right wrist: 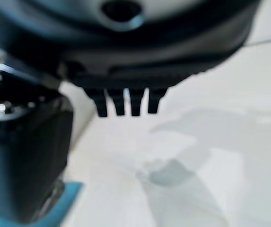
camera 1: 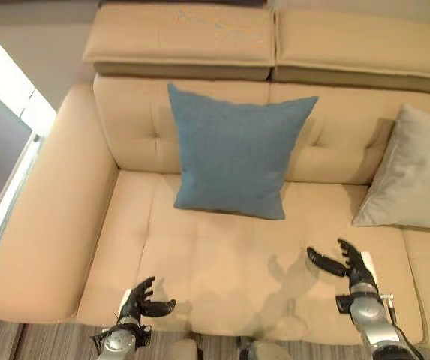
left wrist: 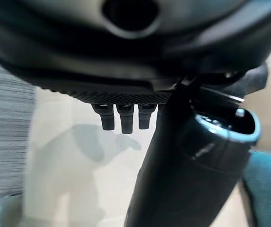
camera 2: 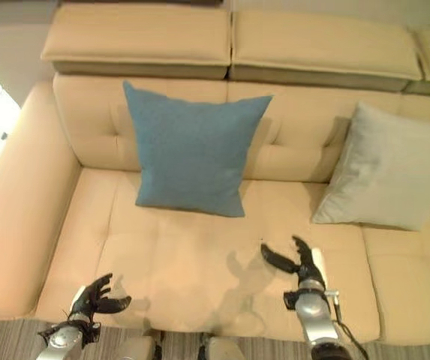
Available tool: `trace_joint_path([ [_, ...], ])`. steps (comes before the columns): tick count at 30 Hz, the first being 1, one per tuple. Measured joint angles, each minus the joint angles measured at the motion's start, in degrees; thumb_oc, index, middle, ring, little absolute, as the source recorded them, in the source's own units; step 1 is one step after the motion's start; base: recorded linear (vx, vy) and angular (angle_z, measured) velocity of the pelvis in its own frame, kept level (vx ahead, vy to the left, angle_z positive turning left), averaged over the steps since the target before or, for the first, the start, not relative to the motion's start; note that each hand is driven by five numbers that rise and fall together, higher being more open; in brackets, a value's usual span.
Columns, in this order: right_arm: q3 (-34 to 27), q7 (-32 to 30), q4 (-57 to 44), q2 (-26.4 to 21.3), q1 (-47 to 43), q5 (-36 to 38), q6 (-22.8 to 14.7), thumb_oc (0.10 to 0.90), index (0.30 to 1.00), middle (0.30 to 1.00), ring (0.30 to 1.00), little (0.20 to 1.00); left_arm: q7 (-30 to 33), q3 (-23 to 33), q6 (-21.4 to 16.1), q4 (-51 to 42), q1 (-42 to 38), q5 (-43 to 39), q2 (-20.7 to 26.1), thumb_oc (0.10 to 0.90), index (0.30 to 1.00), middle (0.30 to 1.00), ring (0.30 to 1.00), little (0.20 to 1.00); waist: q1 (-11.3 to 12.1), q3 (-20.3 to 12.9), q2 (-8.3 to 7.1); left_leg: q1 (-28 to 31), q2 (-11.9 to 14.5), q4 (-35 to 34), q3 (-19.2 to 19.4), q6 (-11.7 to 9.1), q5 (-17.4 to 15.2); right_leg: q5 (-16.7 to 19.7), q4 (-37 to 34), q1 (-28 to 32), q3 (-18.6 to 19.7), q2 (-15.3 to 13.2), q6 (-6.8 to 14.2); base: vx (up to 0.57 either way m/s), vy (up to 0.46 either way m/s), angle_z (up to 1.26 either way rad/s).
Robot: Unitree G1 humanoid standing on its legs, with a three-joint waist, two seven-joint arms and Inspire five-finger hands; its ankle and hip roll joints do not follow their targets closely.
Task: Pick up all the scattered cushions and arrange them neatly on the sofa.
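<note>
A blue cushion (camera 1: 233,154) stands upright against the backrest of the beige sofa (camera 1: 199,262), left of centre. A grey cushion (camera 2: 387,169) leans on the backrest at the right. My left hand (camera 1: 141,301) hovers over the seat's front edge at the lower left, fingers relaxed and holding nothing. Over the front of the seat at the right, my right hand (camera 1: 350,270) is open too, thumb and fingers spread, empty. In the wrist views the fingers (left wrist: 121,118) and fingers (right wrist: 123,104) point straight over bare seat.
The sofa's wide left armrest (camera 1: 42,232) bounds the seat on the left. Three raised headrest pads (camera 1: 184,37) top the backrest. Striped grey floor (camera 1: 19,349) runs along the sofa's front.
</note>
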Motion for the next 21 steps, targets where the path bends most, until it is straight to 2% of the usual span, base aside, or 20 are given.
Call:
trace_joint_path([
  [2, 3.14, 0.88, 8.34, 1.34, 0.97, -0.80, -0.11, 0.800, 0.900, 0.900, 0.900, 0.900, 0.10, 1.84, 0.22, 8.94, 0.00, 1.10, -1.49, 0.800, 0.900, 0.900, 0.900, 0.900, -0.15, -2.87, 0.02, 1.08, 0.47, 0.00, 1.61, 0.05, -0.42, -0.12, -0.39, 0.44, 1.35, 0.43, -0.07, -0.03, -0.065, -0.30],
  [6, 9.51, 1.29, 22.65, 3.56, 2.15, -6.00, 0.45, 0.800, 0.900, 0.900, 0.900, 0.900, 1.22, 3.12, 0.72, 19.33, 0.33, 3.90, -2.25, 0.800, 0.900, 0.900, 0.900, 0.900, 0.11, -6.23, -0.17, 2.44, 1.31, -0.01, 1.79, -0.09, -0.93, -0.40, -0.38, 1.81, 1.28, 1.30, -0.48, -0.04, -0.084, -0.06],
  [9, 9.92, 1.53, 24.73, 5.02, 3.61, -7.20, 0.20, 0.800, 0.900, 0.900, 0.900, 0.900, 1.67, 1.23, 1.27, 20.78, 1.77, 6.20, -2.29, 0.800, 0.900, 0.900, 0.900, 0.900, 0.08, -6.75, 0.36, 2.35, 2.02, -0.01, 1.79, -0.03, -1.27, -0.01, -0.36, 1.78, 1.13, 1.92, -1.08, -0.14, -0.106, 0.01],
  [11, 9.94, 1.49, 25.99, 5.69, 3.54, -7.20, 0.22, 0.800, 0.900, 0.900, 0.900, 0.900, 2.28, 0.81, 1.25, 20.09, 1.87, 6.60, -2.59, 0.800, 0.900, 0.900, 0.900, 0.900, 0.14, -7.01, 1.43, 0.01, 2.95, 1.08, 1.69, -0.29, -1.17, -0.29, 0.45, 0.50, 0.40, 2.73, -1.59, -0.31, -0.092, 0.18],
  [13, 9.91, 1.29, 26.06, 5.31, 2.11, -7.03, 0.25, 0.800, 0.900, 0.900, 0.900, 0.900, 2.84, 0.45, 1.18, 20.24, -0.37, 6.60, -2.54, 0.800, 0.900, 0.900, 0.900, 0.900, 0.32, -5.66, 1.73, -2.80, 3.41, 5.06, 1.19, -2.53, -0.36, -0.40, 1.88, -1.36, -1.04, 2.91, -3.13, -0.31, -0.036, 0.18],
  [14, 9.93, 1.02, 26.13, 5.23, 1.01, -6.95, 0.25, 0.800, 0.900, 0.900, 0.900, 0.900, 2.87, 0.26, 1.12, 20.25, -1.48, 6.60, -2.39, 0.800, 0.900, 0.900, 0.900, 0.900, 0.29, -4.99, 1.24, -4.35, 3.02, 5.73, 0.91, -5.09, 1.40, 0.29, 2.60, -2.98, -1.91, 2.37, -4.55, -0.25, 0.004, 0.27],
  [15, 9.88, 0.85, 26.17, 5.40, -0.09, -6.94, 0.23, 0.800, 0.900, 0.900, 0.900, 0.900, 3.02, 0.33, 1.09, 20.47, -3.70, 6.56, -2.06, 0.800, 0.900, 0.900, 0.900, 0.900, -0.03, -3.79, -1.10, -5.66, 1.18, 5.39, 0.36, -10.23, 4.47, 0.66, 2.50, -4.37, -2.02, -0.23, -6.47, -0.14, 0.025, 0.19],
  [16, 9.91, 0.81, 26.16, 5.51, -2.09, -6.92, 0.36, 0.800, 0.900, 0.900, 0.900, 0.900, 3.29, 1.31, 0.94, 20.33, -5.34, 6.54, -1.79, 0.800, 0.900, 0.900, 0.900, 0.900, 0.22, -1.92, -4.08, -6.27, -1.16, 12.57, 0.30, -6.55, 0.37, 2.82, 1.60, -4.15, -1.97, -2.89, -7.46, -0.19, 0.065, 0.08],
  [17, 9.67, 0.70, 26.13, 4.84, -2.93, -6.91, 0.26, 0.800, 0.900, 0.900, 0.900, 0.900, 3.77, 1.85, 0.99, 20.99, -5.19, 6.47, -2.15, 0.800, 0.900, 0.900, 0.900, 0.900, -0.32, -2.03, -4.23, -5.19, -1.49, 22.70, -0.38, -4.92, -5.20, 3.47, 0.26, -3.06, -1.75, -3.55, -7.37, -0.12, 0.110, 0.00],
  [18, 8.62, -0.03, 26.15, 4.28, -2.88, -6.83, 0.54, 0.800, 0.900, 0.900, 0.900, 0.900, 3.95, 2.14, 1.01, 21.53, -4.68, 6.32, -3.11, 0.800, 0.900, 0.900, 0.900, 0.900, -1.40, -2.45, -3.28, -1.06, 0.21, 31.37, -1.07, -4.74, -9.82, 3.51, 0.05, -1.83, -2.01, -2.91, -7.21, -0.09, 0.097, 0.04],
  [19, 8.23, -0.41, 26.15, 4.19, -2.75, -6.78, 0.55, 0.800, 0.900, 0.900, 0.900, 0.900, 3.92, 2.10, 0.98, 21.57, -4.39, 6.23, -3.66, 0.800, 0.900, 0.900, 0.900, 0.900, -1.64, -2.84, -2.54, 1.70, 1.28, 31.44, -0.75, -4.85, -10.67, 3.30, 0.05, -1.45, -1.93, -2.34, -6.90, -0.14, 0.124, 0.14],
  [20, 8.20, -0.54, 26.12, 3.79, -2.52, -6.73, 0.57, 0.800, 0.900, 0.900, 0.900, 0.900, 3.82, 1.89, 0.98, 21.47, -4.50, 6.21, -4.76, 0.800, 0.900, 0.900, 0.900, 0.900, -1.98, -3.80, -1.16, 5.75, 2.39, 28.03, -0.70, -4.91, -11.75, 3.31, 0.08, -2.09, -2.19, -1.47, -6.57, -0.10, 0.066, 0.12],
  [21, 8.20, -0.51, 26.17, 3.60, -2.23, -6.73, 0.54, 0.800, 0.900, 0.900, 0.900, 0.900, 3.81, 1.42, 1.00, 21.36, -4.90, 6.18, -5.07, 0.800, 0.900, 0.900, 0.900, 0.900, -2.57, -4.00, -0.89, 6.89, 2.68, 26.83, -0.70, -6.17, -12.63, 4.01, 0.48, -2.71, -2.88, -1.39, -6.75, -0.22, 0.150, 0.36],
])
